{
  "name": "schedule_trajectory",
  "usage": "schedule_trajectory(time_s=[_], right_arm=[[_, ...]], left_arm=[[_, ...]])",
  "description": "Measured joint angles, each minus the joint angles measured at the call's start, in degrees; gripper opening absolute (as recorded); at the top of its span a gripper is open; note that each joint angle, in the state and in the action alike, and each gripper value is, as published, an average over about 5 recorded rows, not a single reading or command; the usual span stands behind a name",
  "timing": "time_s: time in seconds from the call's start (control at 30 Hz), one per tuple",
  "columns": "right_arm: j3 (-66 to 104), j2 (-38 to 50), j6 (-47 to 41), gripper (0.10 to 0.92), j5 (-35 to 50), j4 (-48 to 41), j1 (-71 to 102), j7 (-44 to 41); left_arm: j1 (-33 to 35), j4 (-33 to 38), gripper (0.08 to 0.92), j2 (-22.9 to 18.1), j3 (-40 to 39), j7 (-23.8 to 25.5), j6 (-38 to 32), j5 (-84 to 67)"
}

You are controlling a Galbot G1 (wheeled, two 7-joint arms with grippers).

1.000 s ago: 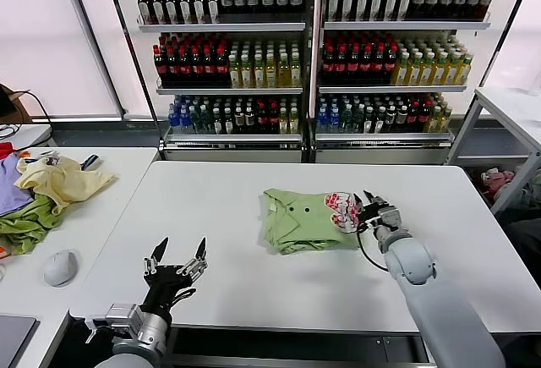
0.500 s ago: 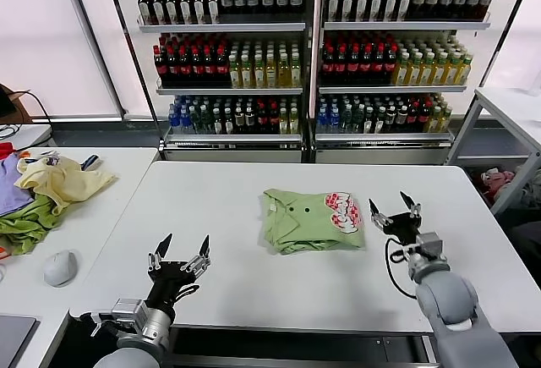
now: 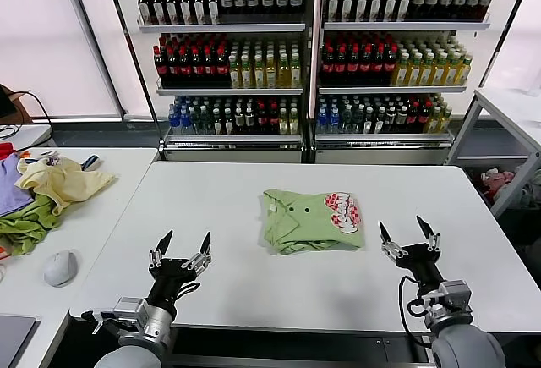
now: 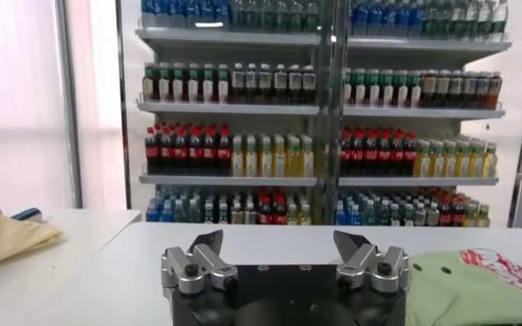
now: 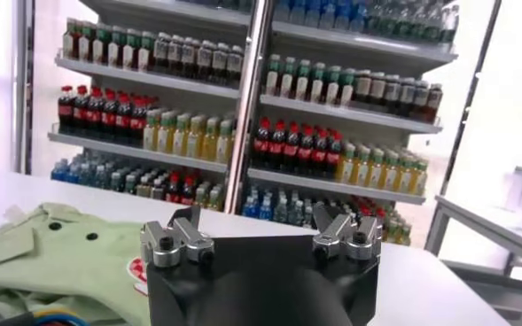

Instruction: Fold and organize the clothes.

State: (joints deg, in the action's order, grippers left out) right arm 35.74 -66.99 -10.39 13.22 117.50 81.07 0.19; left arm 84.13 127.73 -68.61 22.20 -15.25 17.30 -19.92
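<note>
**Folded shirt left on the desk, both tools released**

In the head view, a light green shirt [image 3: 309,220] is seen folded into a compact rectangle near the middle of the white desk [image 3: 254,275], collar toward the robot's left and the red-and-white print toward its right. It is touched by neither arm. The right tool [image 3: 407,237] is held just beside the shirt's right edge, apart from it, prongs spread and nothing gripped. The left tool [image 3: 179,247] is parked near the desk's front edge, well apart from the shirt, likewise spread and empty. A heap of unfolded clothes [image 3: 46,190] is seen on the neighbouring desk to the left; more folding is judged to remain.

In the left wrist view, the left tool [image 4: 284,257] is shown released, its fingers [image 4: 198,262] wide, with a corner of the shirt [image 4: 473,279] lying off to one side.

In the right wrist view, the right tool [image 5: 261,239] is shown released too, and the shirt [image 5: 57,257] lies flat close by, its collar buttons visible. The folded bundle appears settled, so this garment is judged finished.
</note>
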Motion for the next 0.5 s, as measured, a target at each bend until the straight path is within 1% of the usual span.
schedule_trajectory(time_s=[0.5], right_arm=[[1.62,-1.49,0.78,0.823,-1.94,4.34,4.94,2.65]], left_arm=[[0.11,-0.51,0.823,-0.2,-0.13,0.31,-0.51,0.89]])
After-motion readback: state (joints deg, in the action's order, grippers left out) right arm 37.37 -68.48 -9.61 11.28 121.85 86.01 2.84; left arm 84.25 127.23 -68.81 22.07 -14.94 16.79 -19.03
